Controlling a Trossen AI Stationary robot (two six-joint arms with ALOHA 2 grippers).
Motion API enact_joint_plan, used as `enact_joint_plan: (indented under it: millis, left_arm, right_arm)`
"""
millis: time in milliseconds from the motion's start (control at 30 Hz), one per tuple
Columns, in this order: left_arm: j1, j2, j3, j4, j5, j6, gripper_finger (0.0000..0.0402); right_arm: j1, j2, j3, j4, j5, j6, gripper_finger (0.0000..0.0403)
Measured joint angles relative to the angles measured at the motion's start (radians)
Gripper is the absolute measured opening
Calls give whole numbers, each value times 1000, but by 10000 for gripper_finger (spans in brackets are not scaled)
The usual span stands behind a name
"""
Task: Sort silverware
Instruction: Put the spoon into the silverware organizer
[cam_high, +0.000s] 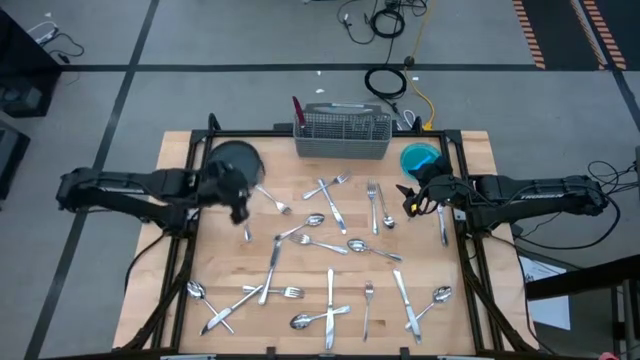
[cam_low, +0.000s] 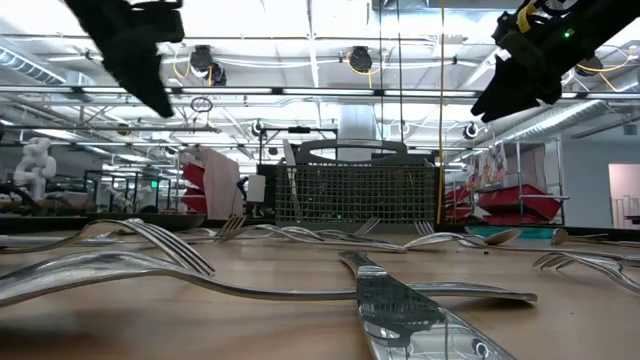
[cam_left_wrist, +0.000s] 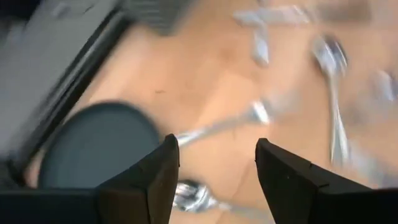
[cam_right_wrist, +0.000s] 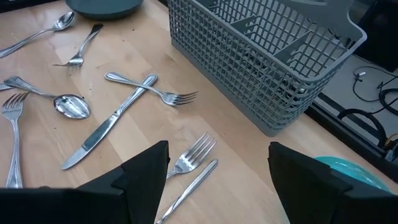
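Observation:
Silverware lies scattered flat over the wooden table (cam_high: 300, 250): forks, spoons and knives, among them a crossed knife (cam_right_wrist: 102, 134) and fork (cam_right_wrist: 149, 87) and a spoon (cam_right_wrist: 68, 106). My left gripper (cam_high: 243, 213) hangs open above the table's left part, next to the dark plate (cam_high: 238, 160); nothing is between its fingers (cam_left_wrist: 158, 177), and a fork (cam_left_wrist: 217, 127) and a spoon (cam_left_wrist: 189, 194) lie below it. My right gripper (cam_high: 408, 200) hangs open over the right part, above a fork (cam_right_wrist: 193, 155). Both stand well clear of the tabletop in the low view.
A grey wire-mesh caddy (cam_high: 342, 133) stands at the middle of the far edge, with compartments open at the top (cam_right_wrist: 261, 62). A teal bowl (cam_high: 420, 158) sits at the far right, close to my right gripper. Dark rails frame the table's sides.

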Motion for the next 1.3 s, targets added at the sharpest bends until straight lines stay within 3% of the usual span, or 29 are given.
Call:
enact_joint_plan:
  millis: [67, 167, 433, 533, 700, 800, 900, 1000, 1133, 1300]
  left_arm:
    - [-34, 0, -35, 7, 69, 141, 212]
    - [-51, 11, -71, 53, 174, 233, 212]
    - [11, 85, -67, 63, 224, 240, 212]
    - [48, 156, -52, 69, 243, 26, 212]
    - [40, 228, -57, 100, 301, -561, 212]
    - [-76, 236, -64, 242, 369, -642, 212]
    - [-194, 237, -65, 318, 355, -711, 212]
    - [-280, 229, -66, 313, 309, -829, 212]
    - [-354, 205, -66, 315, 210, -943, 212]
    - [-393, 163, -66, 309, 145, -953, 212]
  right_arm:
    - [0, 0, 0, 0, 0, -2, 263]
    - [0, 0, 0, 1, 0, -2, 263]
    - [0, 0, 0, 1, 0, 0, 263]
    - [0, 0, 0, 1, 0, 0, 263]
    - [0, 2, 0, 9, -21, 30, 263]
    - [0, 37, 0, 84, -135, -1, 263]
    - [0, 123, 0, 237, -263, -76, 263]
    - [0, 244, 7, 373, -296, -106, 263]
    - [7, 442, 55, 397, -329, -115, 263]
    - [64, 648, 92, 369, -452, -81, 263]
